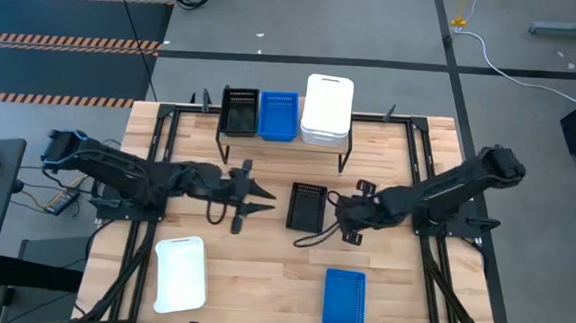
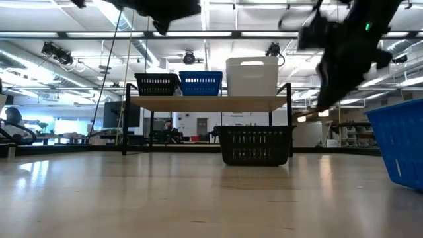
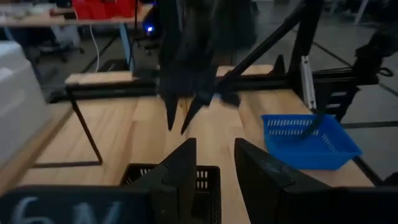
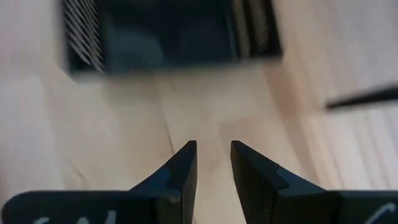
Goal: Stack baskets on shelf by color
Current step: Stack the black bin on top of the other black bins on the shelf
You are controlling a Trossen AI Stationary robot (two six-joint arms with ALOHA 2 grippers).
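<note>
My right gripper hangs just beside the loose black basket in the middle of the desk, jaws a little apart and empty. My left gripper points at that basket from the other side, jaws also parted and holding nothing. The main risk, as I judge it: both arms converge on one basket and could knock together, or one could shove the light basket away across the wood. A grip on the thin perforated wall might also slip or tip it.

The shelf already carries a black basket, a blue basket and a white basket, nearly filling its width. Its thin legs stand close behind the loose basket. Open wood lies toward the near edge, between the white basket on the desk and the blue basket on the desk.
</note>
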